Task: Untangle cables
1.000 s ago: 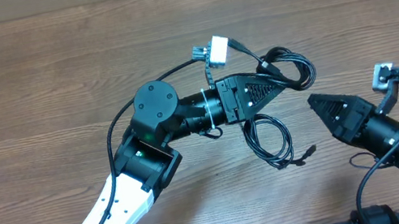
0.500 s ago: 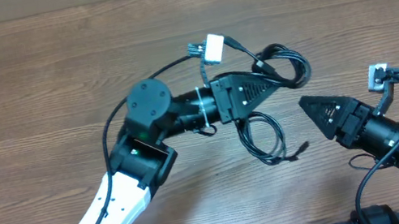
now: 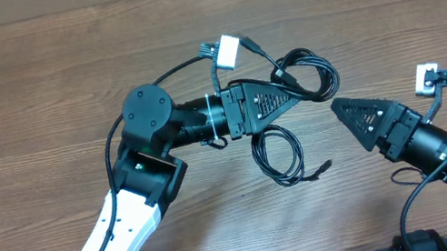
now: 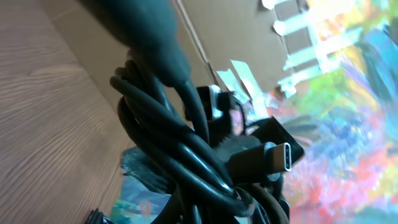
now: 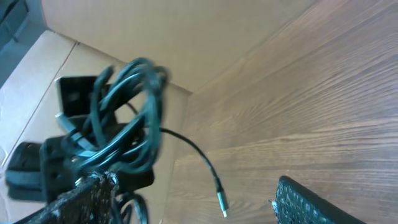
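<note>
Where the left claw (image 3: 302,97) is clenched on the cables (image 3: 329,73), one coil bulges past its tip and another spreads beside it over the wooden bench (image 3: 34,94). A loose plug (image 3: 325,166) trails toward the right claw (image 3: 339,107), near but apart. Only the right wrist view shows that claw released, fingers (image 5: 93,193) wide, nothing between. Only the left wrist view resolves a USB-C plug (image 4: 283,155) within the bundle.
</note>
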Controlling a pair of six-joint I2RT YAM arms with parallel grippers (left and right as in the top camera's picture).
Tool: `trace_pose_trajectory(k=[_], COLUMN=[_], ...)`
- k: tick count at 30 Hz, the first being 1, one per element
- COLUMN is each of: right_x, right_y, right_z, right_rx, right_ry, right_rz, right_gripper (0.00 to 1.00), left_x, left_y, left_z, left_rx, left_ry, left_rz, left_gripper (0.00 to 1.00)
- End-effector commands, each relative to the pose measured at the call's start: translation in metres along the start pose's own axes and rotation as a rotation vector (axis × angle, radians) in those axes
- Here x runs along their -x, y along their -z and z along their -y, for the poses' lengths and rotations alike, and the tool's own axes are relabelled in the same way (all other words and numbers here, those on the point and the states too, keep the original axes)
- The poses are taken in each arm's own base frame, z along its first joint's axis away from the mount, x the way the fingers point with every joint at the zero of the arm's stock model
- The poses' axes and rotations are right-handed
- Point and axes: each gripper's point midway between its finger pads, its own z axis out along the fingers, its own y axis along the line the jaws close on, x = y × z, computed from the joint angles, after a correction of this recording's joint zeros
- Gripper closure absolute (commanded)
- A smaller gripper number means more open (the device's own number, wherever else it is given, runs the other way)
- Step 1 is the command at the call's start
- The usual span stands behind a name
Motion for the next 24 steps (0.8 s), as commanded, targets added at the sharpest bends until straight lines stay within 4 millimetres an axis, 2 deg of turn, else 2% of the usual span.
trace_pose_trajectory(k=[1,7,18,24], right_x=[0.008,0.009,0.006,0.010], right_y=[0.003,0.002,0.002,0.001], right_z=[-0.002,-0.001,-0.004,0.000], right_rx=[-0.013,-0.017,-0.002,-0.022], right_ry=[0.001,0.001,0.000,-0.003], right_rz=[0.041,0.047,0.025,0.044], right_gripper=[0.20,0.20,0.20,0.20], left_x=[-0.004,-0.008,-0.011,-0.022], left_y=[0.001,-0.002,-0.005,-0.012], left_z=[0.020,0.029,0.031,0.035], left_rx=[-0.058,-0.091,-0.098,-0.118], left_ry=[-0.095,-0.138,-0.219,-0.216], left_rz=[-0.043,-0.055,-0.056,-0.087], left_gripper=[0.96,0.96,0.96,0.96])
